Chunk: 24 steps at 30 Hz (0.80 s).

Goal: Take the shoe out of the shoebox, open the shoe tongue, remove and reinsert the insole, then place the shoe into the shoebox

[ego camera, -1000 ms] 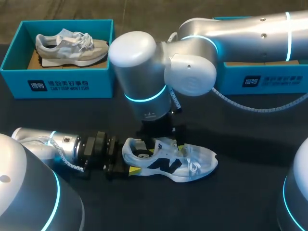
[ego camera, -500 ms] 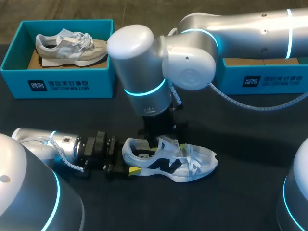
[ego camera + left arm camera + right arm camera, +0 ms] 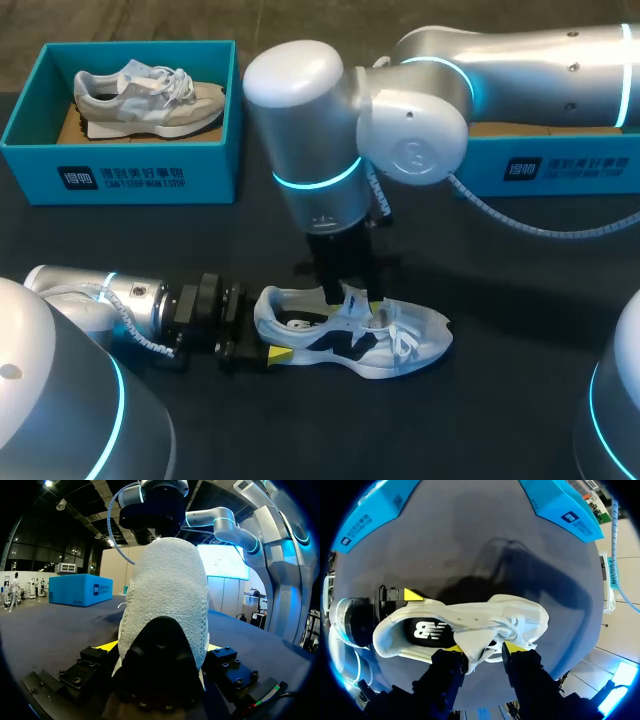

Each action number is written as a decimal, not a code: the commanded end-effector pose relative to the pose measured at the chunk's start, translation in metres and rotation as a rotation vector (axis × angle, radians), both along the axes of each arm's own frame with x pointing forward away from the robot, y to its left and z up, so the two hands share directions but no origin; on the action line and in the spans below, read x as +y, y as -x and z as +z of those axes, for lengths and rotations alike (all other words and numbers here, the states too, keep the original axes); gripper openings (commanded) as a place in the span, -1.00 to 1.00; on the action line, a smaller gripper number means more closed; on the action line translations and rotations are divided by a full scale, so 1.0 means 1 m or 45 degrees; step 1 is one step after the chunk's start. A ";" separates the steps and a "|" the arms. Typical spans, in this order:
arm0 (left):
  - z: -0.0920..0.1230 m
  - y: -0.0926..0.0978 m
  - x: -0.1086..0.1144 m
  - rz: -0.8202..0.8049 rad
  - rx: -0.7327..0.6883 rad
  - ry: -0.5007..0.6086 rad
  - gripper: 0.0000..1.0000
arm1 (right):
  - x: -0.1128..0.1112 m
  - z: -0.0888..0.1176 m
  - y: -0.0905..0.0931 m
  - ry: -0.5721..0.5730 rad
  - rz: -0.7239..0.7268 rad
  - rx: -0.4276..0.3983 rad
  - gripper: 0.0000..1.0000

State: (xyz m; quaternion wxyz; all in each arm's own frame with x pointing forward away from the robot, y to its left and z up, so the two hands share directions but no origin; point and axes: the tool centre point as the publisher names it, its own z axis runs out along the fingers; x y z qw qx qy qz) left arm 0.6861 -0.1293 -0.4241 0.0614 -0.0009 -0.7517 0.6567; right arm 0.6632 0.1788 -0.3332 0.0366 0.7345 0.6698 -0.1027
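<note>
Near the desk's [image 3: 500,400] front edge the white shoe [image 3: 412,335] stands on its sole. The left tool [image 3: 263,333] clamps its heel, and the right tool [image 3: 484,649] pinches the tongue [image 3: 476,641].

Left shoebox [image 3: 120,180]: the front wall carries a dark square logo panel with white characters, followed by two lines of dark print. Right shoebox [image 3: 570,168]: the front wall carries the same layout of logo panel and dark print. Shoe [image 3: 330,342]: the side carries a large dark letter emblem; the right wrist view shows the insole's white logo. Left wrist view: print on the blue box is too small to read.
</note>
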 end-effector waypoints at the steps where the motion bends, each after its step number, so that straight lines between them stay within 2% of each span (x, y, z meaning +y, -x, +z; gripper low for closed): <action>1: -0.003 0.001 0.003 0.005 -0.001 -0.001 -1.00 | -0.004 0.006 0.010 0.006 -0.235 -0.065 -0.22; 6: -0.003 0.001 0.003 0.005 -0.001 -0.001 -1.00 | -0.004 0.008 0.015 -0.020 -0.248 -0.066 -0.41; 11: -0.003 0.001 0.003 0.005 -0.001 -0.001 -1.00 | -0.006 0.008 0.016 -0.052 -0.261 -0.062 -0.76; 13: -0.003 0.001 0.003 0.005 -0.001 -0.001 -1.00 | -0.007 0.007 0.016 -0.072 -0.279 -0.056 -1.00; 24: -0.003 0.001 0.003 0.005 -0.001 -0.001 -1.00 | -0.019 0.012 0.016 -0.198 -0.443 -0.092 -1.00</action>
